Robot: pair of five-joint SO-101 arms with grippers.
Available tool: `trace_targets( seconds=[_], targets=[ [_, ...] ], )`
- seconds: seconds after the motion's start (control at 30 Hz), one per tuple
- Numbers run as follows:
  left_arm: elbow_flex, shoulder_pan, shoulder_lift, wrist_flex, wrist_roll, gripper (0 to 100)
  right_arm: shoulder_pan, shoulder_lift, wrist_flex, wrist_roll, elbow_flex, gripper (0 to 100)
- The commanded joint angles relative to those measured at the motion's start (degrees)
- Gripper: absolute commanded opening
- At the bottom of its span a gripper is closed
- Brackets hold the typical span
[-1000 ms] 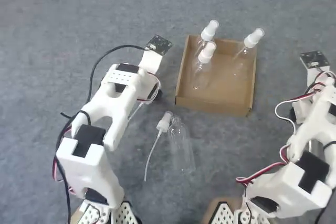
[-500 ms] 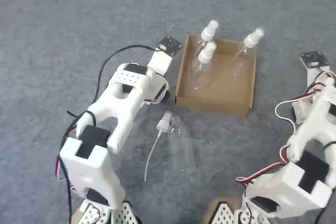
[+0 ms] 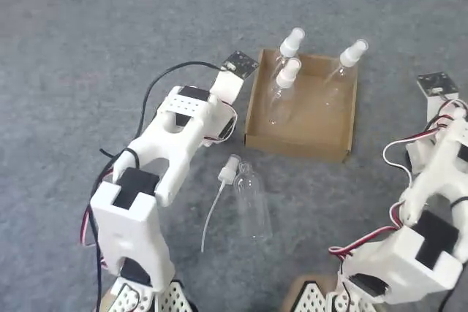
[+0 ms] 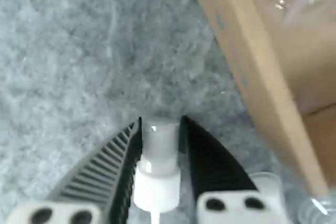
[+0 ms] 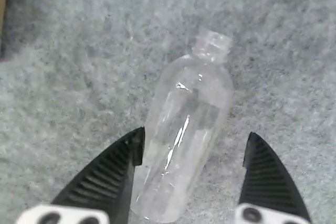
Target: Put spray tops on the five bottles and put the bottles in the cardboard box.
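My left gripper (image 4: 160, 123) hangs beside the near-left corner of the cardboard box (image 3: 300, 147), its fingers only a narrow gap apart. In my left wrist view the white head of one loose spray top (image 4: 157, 166) sits in that gap with a finger close on each side, and I cannot tell whether they touch it. From the high view the other spray top (image 3: 229, 169) lies flat on the grey felt of the desk (image 3: 88, 71), in front of the box and clear of my arm. Its thin dip tube trails toward my base. The uncapped bottle (image 3: 253, 201) lies on its side just beside it, its open neck next to the spray head. My right gripper (image 5: 195, 135) is spread wide and has hold of nothing. In my right wrist view the clear bottle (image 5: 185, 129) lies on the felt below, between the two fingers, its threaded neck pointing away from me. Inside the box the three capped bottles (image 3: 278, 100) lean with their white spray heads toward the far wall.
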State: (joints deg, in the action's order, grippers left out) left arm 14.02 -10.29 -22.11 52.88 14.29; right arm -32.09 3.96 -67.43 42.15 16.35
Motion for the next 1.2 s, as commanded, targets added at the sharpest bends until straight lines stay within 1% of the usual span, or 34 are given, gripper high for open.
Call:
trace_targets(
  seconds=[0.0,0.07,0.23,0.33,0.43,0.53,0.63,0.8,0.93,1.17],
  targets=[
    [-2.42,1.05,0.97,0.26,0.09,5,-0.75,-1.10,-0.57,0.53,-2.81,24.3],
    [-2.42,1.05,0.97,0.35,-0.53,3,-0.75,-1.10,-0.66,0.53,-2.81,24.3],
    [-2.24,2.55,4.04,0.62,-5.36,2,-0.75,-1.10,-0.66,0.53,-2.81,24.3],
    [-2.15,4.92,11.16,3.96,-7.30,1,-0.75,-1.01,-0.66,0.26,-2.81,24.4],
    [-1.98,6.51,19.69,9.41,-8.09,1,-0.57,-0.92,-0.66,-0.18,-2.81,24.5],
    [-1.80,7.38,26.11,13.89,-8.09,1,-0.31,-0.92,-0.13,-4.04,-3.25,24.4],
    [0.66,7.56,31.30,14.77,-9.32,1,1.27,-0.84,-0.13,-7.74,-4.48,24.3],
    [9.01,7.03,39.30,13.45,-11.52,1,3.21,2.24,-0.13,-11.78,-6.95,24.3],
    [17.54,7.47,45.54,9.23,-12.04,2,2.77,9.36,-0.22,-14.42,-11.96,24.3],
    [29.93,7.12,51.25,0.97,-12.13,2,2.15,19.82,-0.22,-14.95,-19.08,24.1]
  ],
)
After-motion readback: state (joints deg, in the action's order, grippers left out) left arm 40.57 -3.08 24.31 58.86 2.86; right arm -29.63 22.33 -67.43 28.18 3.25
